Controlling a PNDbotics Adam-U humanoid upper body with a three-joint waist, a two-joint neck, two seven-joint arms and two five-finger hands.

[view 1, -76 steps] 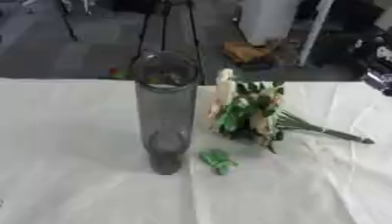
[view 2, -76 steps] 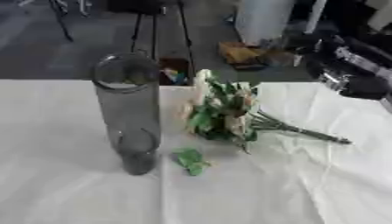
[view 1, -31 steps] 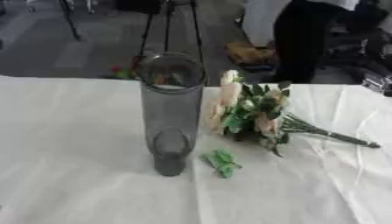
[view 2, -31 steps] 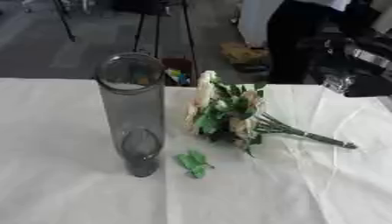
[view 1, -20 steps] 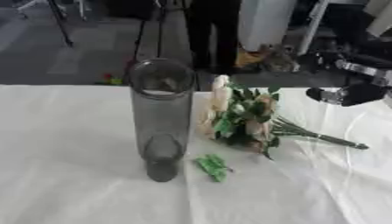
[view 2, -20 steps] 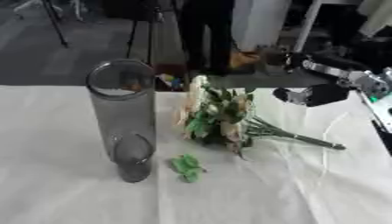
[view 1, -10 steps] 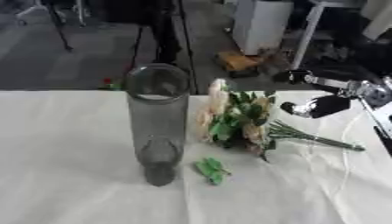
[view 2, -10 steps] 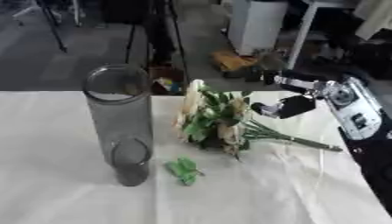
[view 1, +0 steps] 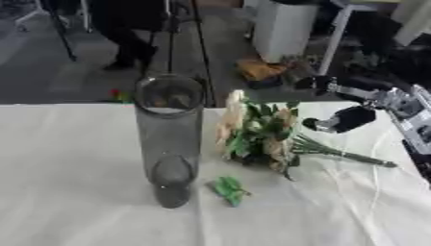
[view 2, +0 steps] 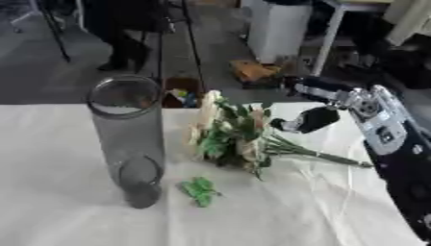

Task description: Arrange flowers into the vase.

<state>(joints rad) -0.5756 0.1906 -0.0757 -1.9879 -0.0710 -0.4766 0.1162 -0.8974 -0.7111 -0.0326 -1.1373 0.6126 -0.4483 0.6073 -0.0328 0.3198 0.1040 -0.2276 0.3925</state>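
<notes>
My right robot hand (view 2: 313, 118), fingers apart and empty, hovers just above the bouquet (view 2: 232, 135), whose stems (view 2: 324, 156) run toward my right, away from the vase (view 2: 128, 139).

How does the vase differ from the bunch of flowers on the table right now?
The vase stands upright, while the bunch of flowers lies on its side, stems pointing toward the robot's right. The vase is a clear, greyish cylinder; the flowers are cream blooms with green leaves. The vase holds no flowers. Both rest on the white tablecloth, side by side.
</notes>
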